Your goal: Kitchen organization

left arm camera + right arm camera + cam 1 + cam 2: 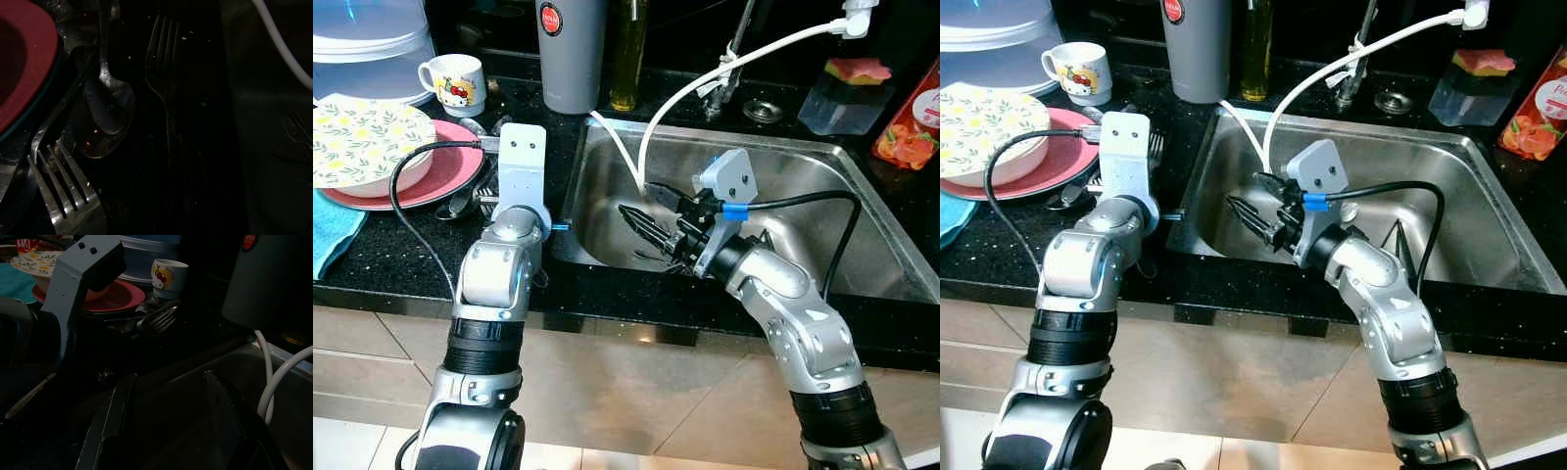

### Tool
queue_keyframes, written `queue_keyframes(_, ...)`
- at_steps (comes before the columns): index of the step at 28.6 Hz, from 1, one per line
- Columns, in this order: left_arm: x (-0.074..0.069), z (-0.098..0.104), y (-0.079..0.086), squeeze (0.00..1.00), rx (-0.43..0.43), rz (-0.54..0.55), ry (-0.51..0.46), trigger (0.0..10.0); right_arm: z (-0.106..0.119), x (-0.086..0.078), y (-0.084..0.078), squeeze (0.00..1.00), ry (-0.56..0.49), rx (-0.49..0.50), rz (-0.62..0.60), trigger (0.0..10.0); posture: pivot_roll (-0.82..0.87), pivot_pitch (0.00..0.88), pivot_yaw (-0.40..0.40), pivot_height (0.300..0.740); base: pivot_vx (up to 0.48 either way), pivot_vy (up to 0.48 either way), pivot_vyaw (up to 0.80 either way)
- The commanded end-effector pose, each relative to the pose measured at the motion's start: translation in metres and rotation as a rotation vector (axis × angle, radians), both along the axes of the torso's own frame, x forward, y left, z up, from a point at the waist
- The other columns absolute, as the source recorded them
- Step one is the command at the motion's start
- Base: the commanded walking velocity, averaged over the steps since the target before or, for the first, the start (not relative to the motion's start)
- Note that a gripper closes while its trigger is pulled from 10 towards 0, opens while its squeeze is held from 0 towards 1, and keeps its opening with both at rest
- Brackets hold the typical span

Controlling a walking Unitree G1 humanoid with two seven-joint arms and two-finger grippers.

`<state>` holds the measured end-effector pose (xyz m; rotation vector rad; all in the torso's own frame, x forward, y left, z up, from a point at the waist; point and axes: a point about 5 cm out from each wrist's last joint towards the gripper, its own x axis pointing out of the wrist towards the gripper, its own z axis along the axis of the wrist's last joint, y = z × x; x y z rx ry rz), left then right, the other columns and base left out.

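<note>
Right pincer parted over sink, forks near plate

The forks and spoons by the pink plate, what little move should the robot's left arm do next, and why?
Probably ease the left arm and the fork it holds over to the sink. Its wrist camera looks straight onto loose forks and a spoon lying on the dark counter beside the pink plate, one fork already held in the gripper.
</note>
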<state>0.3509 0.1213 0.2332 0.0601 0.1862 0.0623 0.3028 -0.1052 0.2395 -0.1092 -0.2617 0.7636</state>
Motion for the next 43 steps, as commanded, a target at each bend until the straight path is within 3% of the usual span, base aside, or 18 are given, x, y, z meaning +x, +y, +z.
queue_keyframes(1,0.000,0.000,-0.007,0.00,-0.012,-0.040,-0.020,0.0,0.003,-0.002,0.001,0.00,-0.017,-0.003,-0.001,10.0,0.23,0.062,-0.048,0.740,0.000,0.000,0.00)
queue_keyframes(2,0.000,0.006,-0.009,0.00,-0.017,-0.061,-0.060,1.2,0.003,-0.002,0.001,0.00,-0.017,-0.002,-0.001,10.0,0.23,0.062,-0.048,0.740,0.000,0.000,0.00)
queue_keyframes(3,-0.001,0.015,-0.012,0.00,-0.018,-0.090,-0.119,10.0,0.003,-0.002,0.001,0.00,-0.016,-0.002,-0.003,10.0,0.23,0.063,-0.048,0.740,0.000,0.000,0.00)
queue_keyframes(7,-0.005,0.044,-0.019,0.00,0.011,-0.141,-0.304,10.0,0.003,-0.001,0.000,0.00,-0.017,0.002,-0.010,10.0,0.23,0.066,-0.047,0.740,0.000,0.000,0.00)
queue_keyframes(14,-0.011,0.058,-0.028,0.00,0.053,-0.209,-0.400,10.0,0.004,0.000,-0.001,0.00,-0.019,0.009,-0.024,10.0,0.23,0.066,-0.047,0.740,0.000,0.000,0.00)
queue_keyframes(18,-0.005,0.041,-0.034,0.00,0.060,-0.285,-0.282,10.0,0.006,0.003,-0.004,0.00,-0.026,0.019,-0.055,10.0,0.23,0.066,-0.052,0.740,0.000,0.000,0.00)
queue_keyframes(21,-0.001,0.034,-0.038,0.00,0.114,-0.346,-0.258,10.0,0.007,0.006,-0.007,0.00,-0.028,0.024,-0.090,10.0,0.23,0.068,-0.052,0.740,0.000,0.000,0.00)
queue_keyframes(23,0.002,0.030,-0.043,0.00,0.143,-0.433,-0.237,10.0,0.007,0.013,-0.013,0.00,-0.018,0.018,-0.155,10.0,0.22,0.069,-0.055,0.740,0.000,0.000,0.00)
queue_keyframes(24,0.002,0.030,-0.043,0.00,0.143,-0.433,-0.237,10.0,0.007,0.013,-0.013,0.00,-0.018,0.018,-0.155,10.0,0.22,0.069,-0.055,0.740,0.000,0.000,0.00)
queue_keyframes(25,0.009,0.028,-0.045,0.00,0.143,-0.450,-0.204,10.0,0.006,0.020,-0.022,0.00,0.001,0.023,-0.230,10.0,0.22,0.072,-0.054,0.740,0.000,0.000,0.00)
queue_keyframes(28,0.024,0.021,-0.047,0.00,0.109,-0.448,-0.122,10.0,0.004,0.030,-0.041,0.00,0.039,0.038,-0.381,10.0,0.21,0.073,-0.054,0.740,0.000,0.000,0.00)
queue_keyframes(34,0.032,0.015,-0.061,0.00,0.055,-0.516,-0.056,10.0,0.001,0.037,-0.060,0.00,0.081,0.052,-0.533,10.0,0.19,0.080,-0.048,0.740,0.000,0.000,0.00)
queue_keyframes(36,0.035,0.007,-0.072,0.00,0.011,-0.575,-0.014,10.0,-0.003,0.040,-0.072,0.00,0.111,0.067,-0.622,10.0,0.18,0.082,-0.044,0.740,0.000,0.000,0.00)
queue_keyframes(37,0.034,0.001,-0.078,0.36,-0.013,-0.613,0.014,10.0,-0.004,0.041,-0.076,0.00,0.120,0.075,-0.656,10.0,0.18,0.082,-0.044,0.740,0.000,0.000,0.00)
queue_keyframes(38,0.034,0.001,-0.078,0.36,-0.013,-0.613,0.014,10.0,-0.004,0.041,-0.076,0.00,0.120,0.075,-0.656,10.0,0.18,0.082,-0.044,0.740,0.000,0.000,0.00)
queue_keyframes(39,0.034,-0.003,-0.084,1.00,-0.035,-0.648,0.033,10.0,-0.005,0.041,-0.078,0.00,0.124,0.080,-0.674,10.0,0.17,0.085,-0.040,0.740,0.000,0.000,0.00)
queue_keyframes(42,0.034,-0.007,-0.089,1.00,-0.056,-0.690,0.049,10.0,-0.005,0.041,-0.078,0.00,0.124,0.087,-0.689,10.0,0.17,0.087,-0.037,0.740,0.000,0.000,0.00)
queue_keyframes(43,0.035,-0.003,-0.090,1.00,-0.051,-0.693,0.008,10.0,-0.005,0.041,-0.078,0.00,0.123,0.092,-0.692,10.0,0.17,0.088,-0.037,0.740,0.000,0.000,0.00)
